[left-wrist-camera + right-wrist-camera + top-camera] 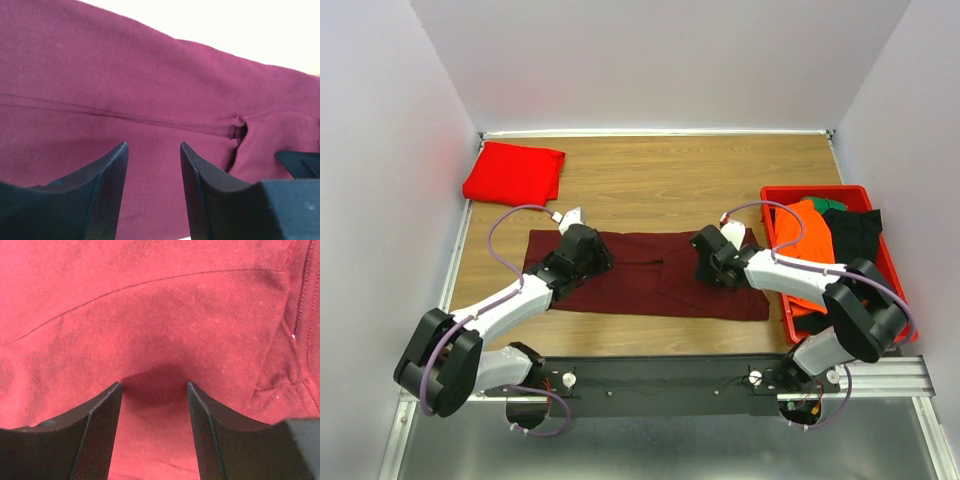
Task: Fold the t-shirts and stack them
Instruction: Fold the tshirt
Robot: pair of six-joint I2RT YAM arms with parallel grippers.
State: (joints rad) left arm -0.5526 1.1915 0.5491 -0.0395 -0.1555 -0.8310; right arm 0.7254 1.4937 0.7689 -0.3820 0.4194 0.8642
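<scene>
Two hands: left hand [152, 145] and right hand [154, 385] both parted, empty.
Maroon t-shirt [640, 285]: flat on worktop [670, 180], long axis left-right.

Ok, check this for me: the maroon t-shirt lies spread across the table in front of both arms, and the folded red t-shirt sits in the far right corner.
Not quite. The folded red t-shirt sits in the far left corner of the table, as the top external view shows; the right side holds a red bin of clothes. The maroon t-shirt does lie spread in front of both arms.
</scene>
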